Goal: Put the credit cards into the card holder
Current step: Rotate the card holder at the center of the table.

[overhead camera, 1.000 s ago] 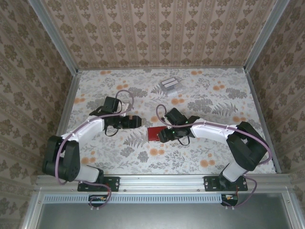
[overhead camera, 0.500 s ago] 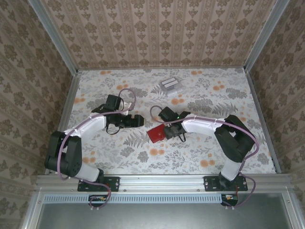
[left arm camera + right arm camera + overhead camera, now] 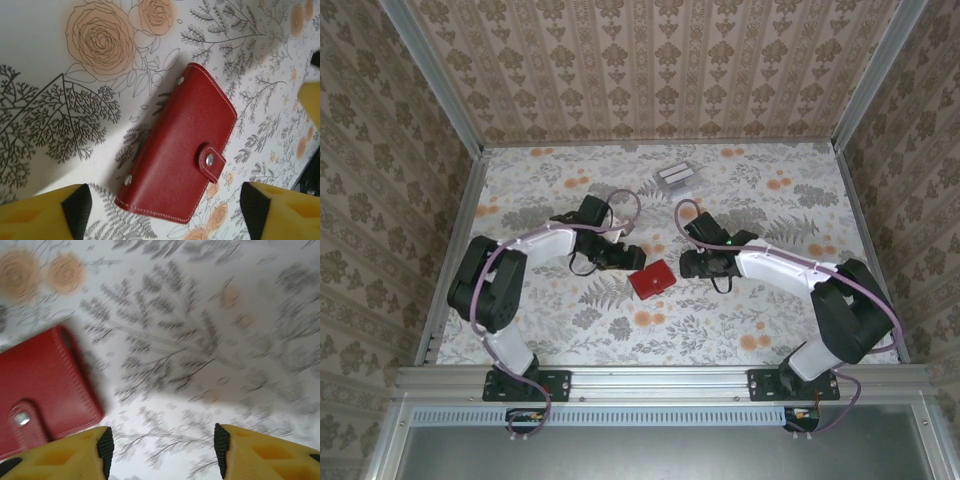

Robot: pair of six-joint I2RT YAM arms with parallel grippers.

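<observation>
**Card holder shut on the table, both grippers empty**

Top view: the card holder [image 3: 651, 280] is seen lying flat on the floral table [image 3: 790, 320], near the middle and slightly toward the near edge. It is folded closed. In the left wrist view its red tab strap [image 3: 211, 161] is seen fastened across the edge by a silver stud.

The credit cards [image 3: 677, 177] are found at roughly 12 o'clock from the holder, well apart from it and close to the papered back wall [image 3: 660, 70]. They lie as a small silvery-grey cluster with dark stripes (the count cannot be made out). Bare tabletop is noted between cards and holder.

The left gripper [image 3: 625, 258] is placed at about 10 o'clock of the holder, just beside it. Its yellow fingers [image 3: 40, 217] are spread wide, the holder is framed between them from above, and nothing is gripped.

The right gripper [image 3: 687, 265] is placed at about 2 o'clock of the holder, near it but apart. Its fingers [image 3: 75, 452] are parted over bare tabletop and nothing is held. The holder is seen at 9 o'clock in this blurred view.

A purple cable [image 3: 620, 200] is looped over the left wrist.
</observation>
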